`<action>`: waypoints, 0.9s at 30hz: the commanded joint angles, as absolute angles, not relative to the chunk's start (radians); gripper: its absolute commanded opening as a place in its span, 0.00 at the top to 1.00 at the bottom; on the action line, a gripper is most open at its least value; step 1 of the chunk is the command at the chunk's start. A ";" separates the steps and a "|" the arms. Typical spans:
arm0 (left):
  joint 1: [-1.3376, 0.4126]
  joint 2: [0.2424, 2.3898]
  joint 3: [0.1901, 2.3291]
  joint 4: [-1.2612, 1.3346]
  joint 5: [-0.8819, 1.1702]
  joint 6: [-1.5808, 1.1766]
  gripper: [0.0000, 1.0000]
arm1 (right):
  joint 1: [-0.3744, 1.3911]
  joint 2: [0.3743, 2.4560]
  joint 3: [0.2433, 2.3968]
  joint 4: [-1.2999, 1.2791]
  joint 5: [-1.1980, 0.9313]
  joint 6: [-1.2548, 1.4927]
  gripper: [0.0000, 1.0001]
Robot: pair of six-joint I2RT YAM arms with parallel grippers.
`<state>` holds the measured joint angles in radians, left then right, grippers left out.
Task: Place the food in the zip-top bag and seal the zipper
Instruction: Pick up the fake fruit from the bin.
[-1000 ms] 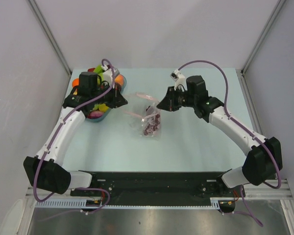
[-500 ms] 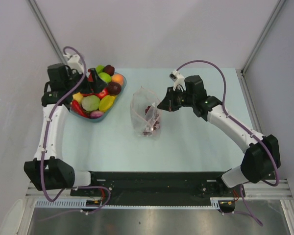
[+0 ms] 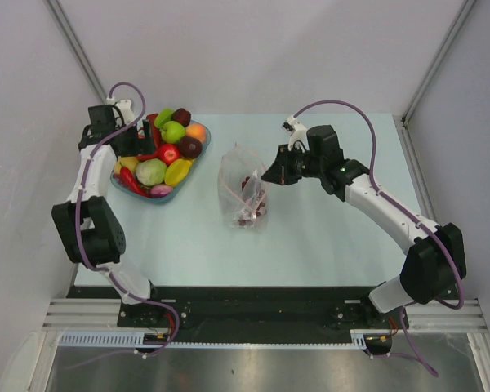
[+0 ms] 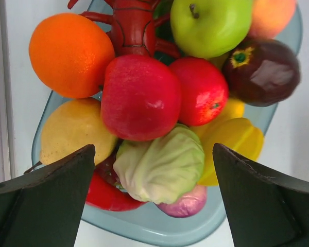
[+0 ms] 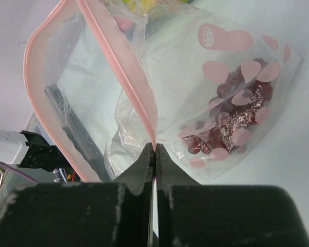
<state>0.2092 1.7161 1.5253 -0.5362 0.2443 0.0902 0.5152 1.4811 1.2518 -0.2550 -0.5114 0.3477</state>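
Bag (image 3: 243,184): clear, crinkly, pink-spotted, upright near the middle of the table (image 3: 327,245), mouth gaping.
Zipper (image 5: 140,92): pale pink strip, unsealed.
Grapes (image 5: 232,128): dark purple bunch at the bag's bottom.
Other food (image 4: 159,164): heaped in a dish (image 4: 159,232) near the far left corner.
Right gripper (image 5: 155,150): jaws pinched on the zipper, arm reaching in from the right edge.
Left gripper (image 4: 152,154): jaws wide, holding nothing, poised above the dish.

A pale blue-green counter (image 3: 327,237) sits between plain grey-white walls (image 3: 253,49), with a slanted metal post (image 3: 80,57) rising by each far corner. A translucent blue dish (image 3: 158,198) rests near the far left corner. A black rail (image 3: 261,298) runs along the near edge.
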 commanded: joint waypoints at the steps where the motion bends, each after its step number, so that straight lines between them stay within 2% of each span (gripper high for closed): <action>1: 0.204 1.749 1.585 -0.474 0.207 0.133 0.00 | 0.517 1.489 1.296 -0.221 -0.502 0.357 1.00; 12: 0.176 1.887 1.664 -0.436 0.207 0.152 0.02 | 0.512 1.500 1.296 -0.215 -0.511 0.360 1.00; 17: 0.152 1.919 1.678 -0.426 0.219 0.158 0.08 | 0.509 1.502 1.296 -0.210 -0.514 0.362 1.00; 20: 0.149 1.924 1.687 -0.445 0.229 0.158 0.19 | 0.508 1.503 1.296 -0.212 -0.514 0.364 1.00; 21: 0.147 1.921 1.687 -0.449 0.232 0.158 0.27 | 0.508 1.502 1.296 -0.210 -0.514 0.362 1.00; 23: 0.147 1.908 1.681 -0.460 0.233 0.163 0.35 | 0.505 1.500 1.296 -0.216 -0.514 0.362 1.00; 24: 0.147 1.892 1.678 -0.469 0.235 0.163 0.45 | 0.503 1.500 1.296 -0.216 -0.514 0.361 1.00; 27: 0.147 1.836 1.667 -0.479 0.232 0.169 0.57 | 0.502 1.502 1.296 -0.221 -0.514 0.362 1.00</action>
